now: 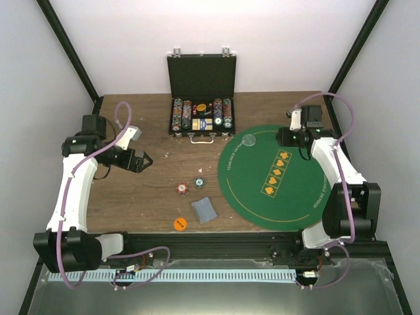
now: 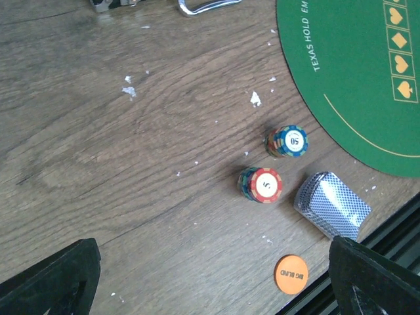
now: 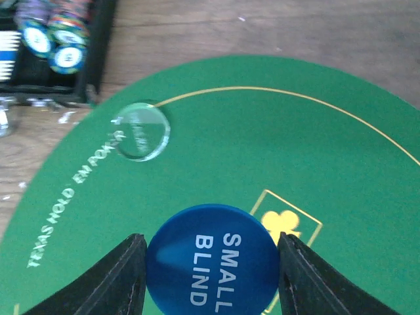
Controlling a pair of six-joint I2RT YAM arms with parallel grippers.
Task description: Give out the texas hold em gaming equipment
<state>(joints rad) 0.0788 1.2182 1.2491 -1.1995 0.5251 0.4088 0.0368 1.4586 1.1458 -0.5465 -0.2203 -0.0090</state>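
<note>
My right gripper is shut on a blue "SMALL BLIND" disc, held by its edges well above the green felt mat. A clear disc lies on the mat near its rim, ahead and to the left. In the top view that gripper hangs over the mat's far right part. My left gripper is open and empty above bare wood. Ahead of it stand a red-topped chip stack and a teal-blue chip stack. A grey-blue card deck and an orange "BIG BLIND" disc lie nearby.
A black hinged case stands open at the back centre with rows of chips in it. The round green mat covers the table's right half. A black rail runs along the near edge.
</note>
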